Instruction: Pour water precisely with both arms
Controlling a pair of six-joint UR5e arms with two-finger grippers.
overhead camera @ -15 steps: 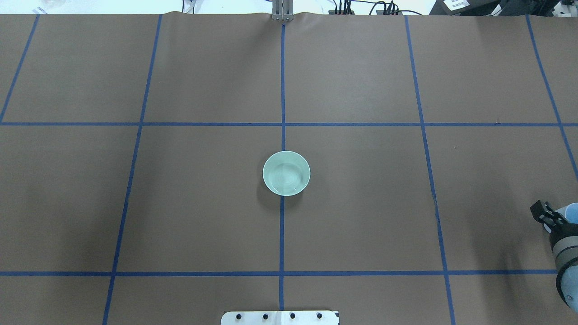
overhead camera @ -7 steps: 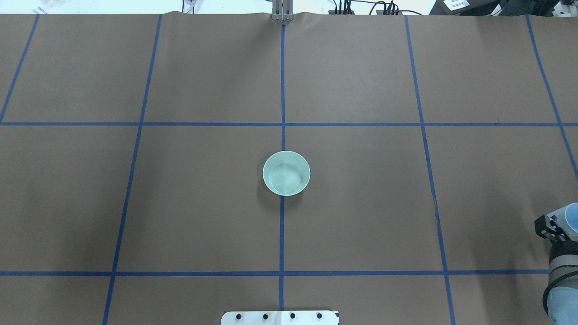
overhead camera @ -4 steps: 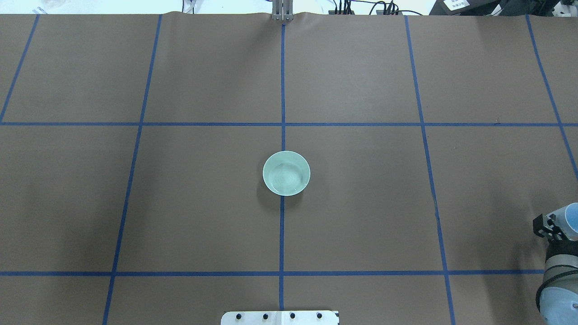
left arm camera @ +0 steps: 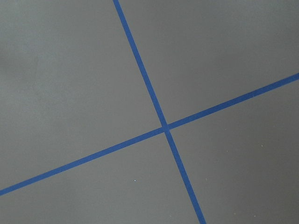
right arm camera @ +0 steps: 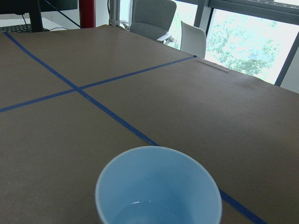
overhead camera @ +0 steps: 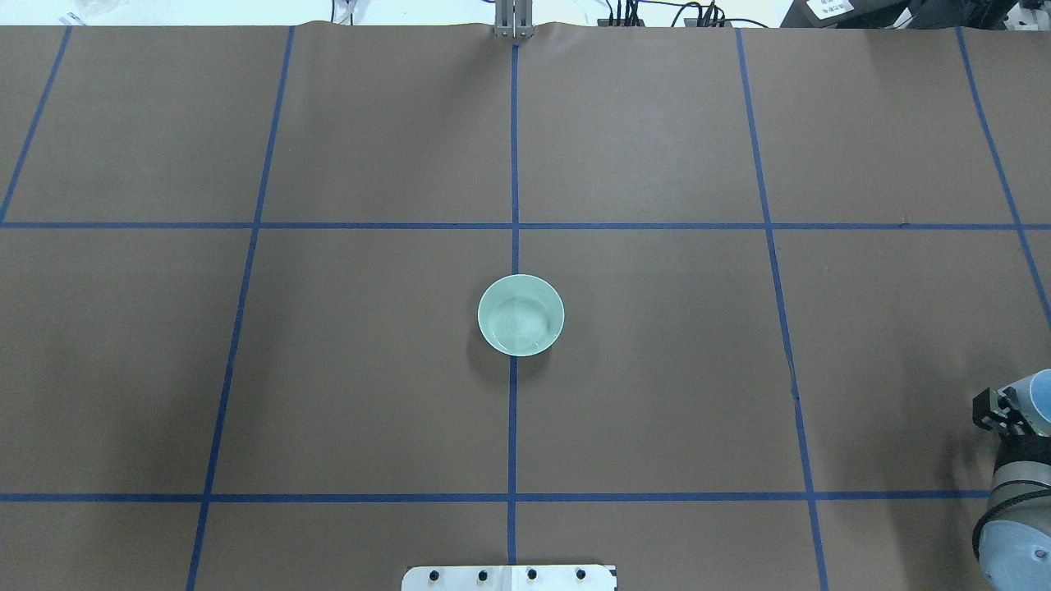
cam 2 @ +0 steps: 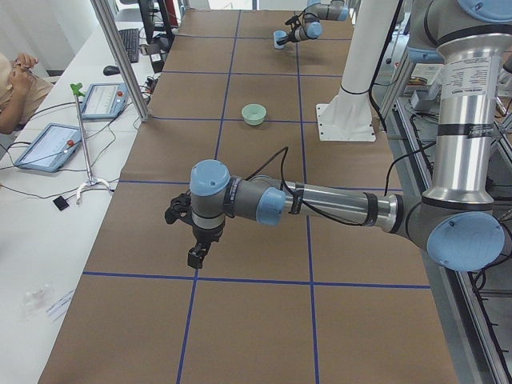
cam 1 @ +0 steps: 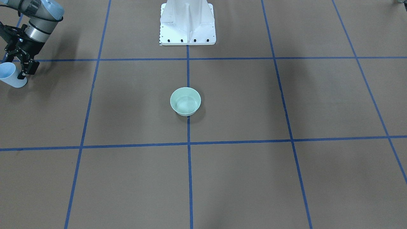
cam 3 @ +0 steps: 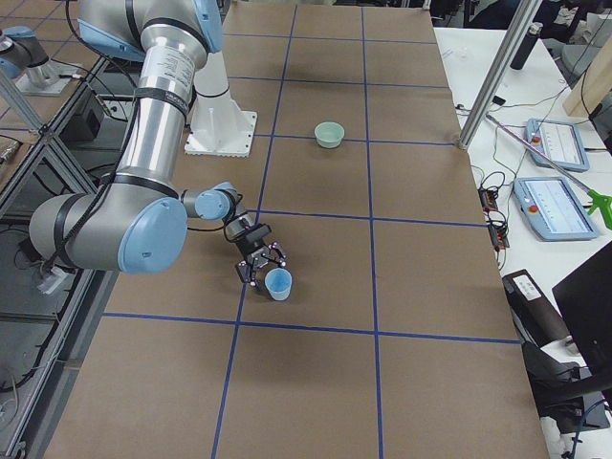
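Note:
A light-blue cup (cam 1: 11,76) with a little water stands near the table's end on my right side; the right wrist view looks into the cup (right arm camera: 159,186) from close above. My right gripper (cam 1: 22,71) sits right beside it, fingers spread and open, the cup (cam 3: 278,284) at their tips. A mint-green bowl (overhead camera: 520,315) rests at the table's centre, far from both arms. My left gripper (cam 2: 194,258) hangs high over bare table near the opposite end; I cannot tell whether it is open or shut. The left wrist view shows only brown table and blue tape.
The white pedestal (cam 1: 187,24) stands at the robot's edge of the table. Blue tape lines (overhead camera: 513,164) grid the brown table cover. Tablets (cam 2: 44,148) and cables lie on the side bench, where a person sits.
My right gripper has shifted a little toward the robot's edge and turned, and more of the arm's elbow shows at the corner. The cup and the bowl stay put.

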